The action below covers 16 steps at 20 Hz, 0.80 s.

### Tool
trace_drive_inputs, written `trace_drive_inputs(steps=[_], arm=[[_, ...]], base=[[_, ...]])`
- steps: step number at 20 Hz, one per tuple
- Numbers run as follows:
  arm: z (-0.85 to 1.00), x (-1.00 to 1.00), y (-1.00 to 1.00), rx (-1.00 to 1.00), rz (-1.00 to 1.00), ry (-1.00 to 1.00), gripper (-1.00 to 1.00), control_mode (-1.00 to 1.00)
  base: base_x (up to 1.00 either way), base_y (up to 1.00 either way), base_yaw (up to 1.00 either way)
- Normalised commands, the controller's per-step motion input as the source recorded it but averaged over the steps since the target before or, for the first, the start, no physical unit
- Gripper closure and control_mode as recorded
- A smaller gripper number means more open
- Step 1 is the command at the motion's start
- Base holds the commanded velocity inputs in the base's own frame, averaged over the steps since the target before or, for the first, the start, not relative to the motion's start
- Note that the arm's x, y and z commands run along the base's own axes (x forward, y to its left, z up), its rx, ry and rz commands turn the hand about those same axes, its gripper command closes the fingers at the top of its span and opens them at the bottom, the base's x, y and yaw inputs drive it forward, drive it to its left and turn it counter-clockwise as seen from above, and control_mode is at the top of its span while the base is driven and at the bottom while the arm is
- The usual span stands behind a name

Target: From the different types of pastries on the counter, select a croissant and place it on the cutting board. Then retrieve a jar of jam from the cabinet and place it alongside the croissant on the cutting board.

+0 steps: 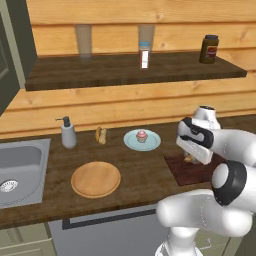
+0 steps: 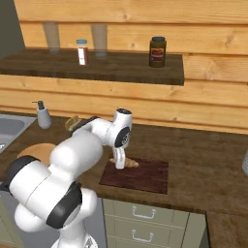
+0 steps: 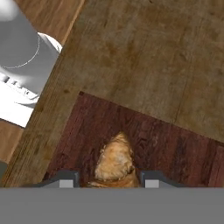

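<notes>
Hand view: my gripper (image 3: 106,180) clamped on croissant (image 3: 114,164), fingers at its flanks, pastry low over cutting board (image 3: 175,151) — I judge placement nearly done, release pending. Croissant long axis runs between fingers, tapered end pointing away from camera. Right base view: it lies along board's far-left part. Jam jar (image 2: 157,51) waits on shelf (image 2: 121,70).
</notes>
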Motion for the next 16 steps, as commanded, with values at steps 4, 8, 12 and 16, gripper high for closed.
trace_drive_inputs(steps=[4,8,12,16], arm=[[-0.22,0.23,-0.02,0.00,0.00,0.04,1.00,-1.00],[-0.23,0.04,0.00,0.00,0.00,0.06,1.00,-1.00],[-0.32,0.00,0.00,0.00,0.00,0.08,1.00,-1.00],[-0.21,0.14,0.00,0.00,0.00,0.01,1.00,-1.00]], base=[[0.00,0.00,0.00],[0.00,0.00,0.00],[0.00,0.00,0.00],[0.00,0.00,0.00]])
